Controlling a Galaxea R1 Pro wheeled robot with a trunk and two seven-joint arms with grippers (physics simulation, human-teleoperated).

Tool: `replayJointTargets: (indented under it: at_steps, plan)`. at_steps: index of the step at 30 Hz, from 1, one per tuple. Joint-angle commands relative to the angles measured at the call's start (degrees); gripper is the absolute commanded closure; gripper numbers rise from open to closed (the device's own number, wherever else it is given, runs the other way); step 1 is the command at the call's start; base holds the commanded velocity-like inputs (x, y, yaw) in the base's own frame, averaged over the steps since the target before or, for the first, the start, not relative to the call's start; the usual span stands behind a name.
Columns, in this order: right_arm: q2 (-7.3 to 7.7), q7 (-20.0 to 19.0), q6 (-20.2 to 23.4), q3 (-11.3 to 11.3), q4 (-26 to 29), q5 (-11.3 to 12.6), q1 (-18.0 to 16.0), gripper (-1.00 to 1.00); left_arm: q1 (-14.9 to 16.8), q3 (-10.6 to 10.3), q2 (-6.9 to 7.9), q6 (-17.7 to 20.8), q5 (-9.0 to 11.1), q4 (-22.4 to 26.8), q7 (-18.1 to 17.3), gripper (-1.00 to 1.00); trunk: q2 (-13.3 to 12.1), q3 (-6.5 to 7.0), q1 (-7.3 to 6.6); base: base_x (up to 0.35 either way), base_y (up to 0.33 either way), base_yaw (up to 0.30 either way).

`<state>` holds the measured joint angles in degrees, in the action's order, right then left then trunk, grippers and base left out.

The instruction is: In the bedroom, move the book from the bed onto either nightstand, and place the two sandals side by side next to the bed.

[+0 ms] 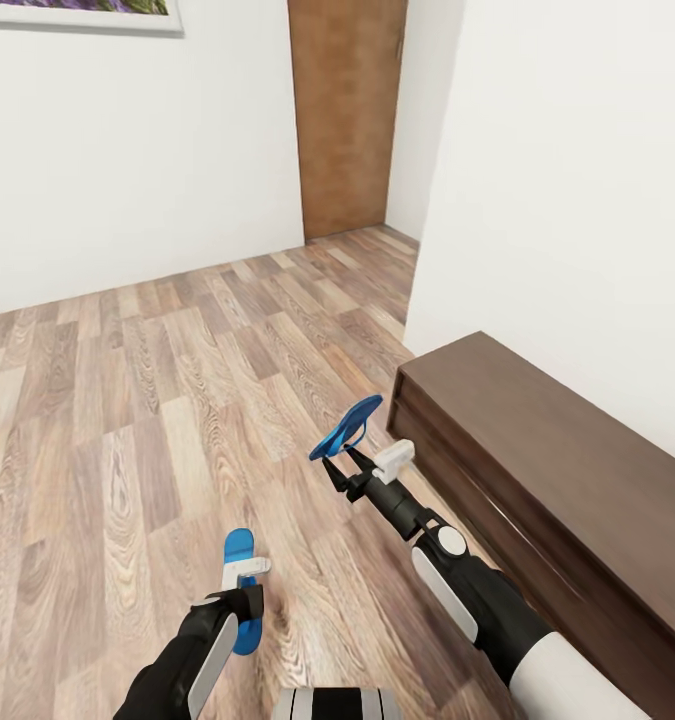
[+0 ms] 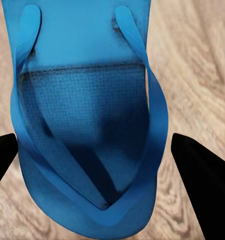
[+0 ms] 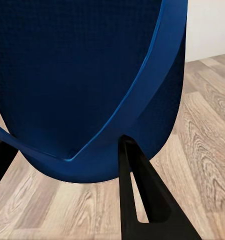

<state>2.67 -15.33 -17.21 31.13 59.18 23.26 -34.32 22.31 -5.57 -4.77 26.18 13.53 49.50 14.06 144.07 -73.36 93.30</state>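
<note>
Here, sandals (image 1: 348, 427) beside cabinet edge (image 1: 447, 460).

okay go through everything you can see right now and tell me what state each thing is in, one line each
Left sandal: held off the floor in the left gripper, sole roughly level.
Right sandal: raised in the right gripper, tilted steeply.
Left gripper: jaws shut on the sandal's sides.
Right gripper: jaws shut on the sandal's edge.
Door: closed.
Long dark cabinet: against the wall, top bare.

Blue sandal (image 2: 87, 125) seen strap-side up, black gripper (image 2: 100, 165) fingers (image 2: 197, 175) flanking its toe end — wood-plank floor (image 2: 192, 65) beneath
</note>
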Motion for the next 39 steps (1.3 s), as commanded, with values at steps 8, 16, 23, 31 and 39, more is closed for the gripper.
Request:
replayJointTargets:
  at_steps: [8, 16, 23, 31, 39]
  plan:
    - [0.05, -0.2, -0.1, 0.2, -0.1, 0.6, 0.0, 1.00, 0.0, -0.2, 0.03, 0.2, 0.6, 0.1, 0.5, 1.00, -0.1, 1.54, -0.21, 0.000, 0.000, 0.206]
    - [0.05, -0.2, -0.2, 0.2, -0.1, 0.6, 0.0, 1.00, 0.0, -0.2, 0.03, 0.2, 0.6, 0.1, 0.5, 1.00, -0.2, 3.10, -0.42, 0.000, 0.000, 0.122]
    - [0.05, -0.2, -0.3, 0.2, -0.2, 0.6, 0.0, 1.00, 0.0, -0.2, 0.03, 0.2, 0.6, 0.1, 0.5, 1.00, -0.3, 4.64, -0.60, 0.000, 0.000, 0.004]
    - [0.05, -0.2, -0.3, 0.2, -0.9, 0.6, 0.0, 1.00, 0.0, -0.1, 0.03, 0.2, 0.6, 0.1, 0.5, 1.00, -0.4, 6.41, -0.81, 0.000, 0.000, 0.000]
    - [0.03, -0.3, -0.3, 0.2, -1.0, 0.6, 0.0, 1.00, 0.0, -0.2, 0.03, 0.2, 0.6, 0.1, 0.5, 1.00, -0.5, 8.18, -1.01, 0.000, 0.000, 0.000]
